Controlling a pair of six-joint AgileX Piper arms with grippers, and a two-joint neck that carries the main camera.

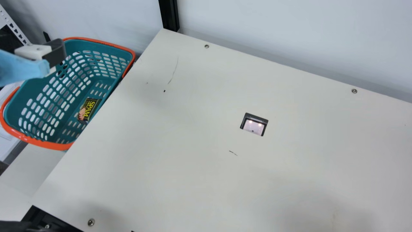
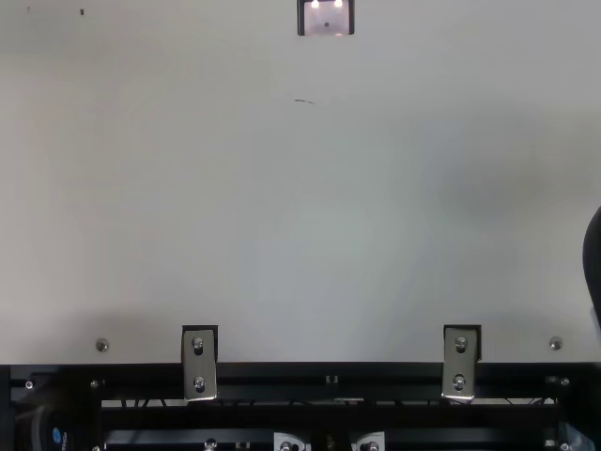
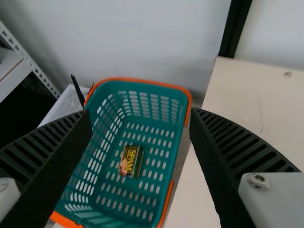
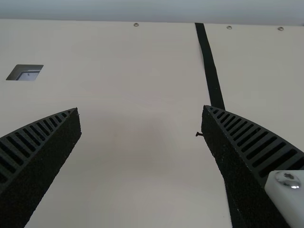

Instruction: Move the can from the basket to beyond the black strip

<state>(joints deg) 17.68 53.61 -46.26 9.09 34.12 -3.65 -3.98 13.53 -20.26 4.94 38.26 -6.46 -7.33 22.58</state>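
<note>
Can (image 3: 131, 161): boxy, dark metal, in your teal plastic basket (image 3: 147, 82)
Flat black strip (image 4: 210, 71): unreached
Left gripper (image 3: 141, 113), right gripper (image 4: 140, 109): fingers spread

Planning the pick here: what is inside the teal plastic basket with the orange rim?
A dark, boxy can with yellow lettering lies on the floor of the basket. The can hides the patch beneath it, so anything there cannot be seen.
</note>
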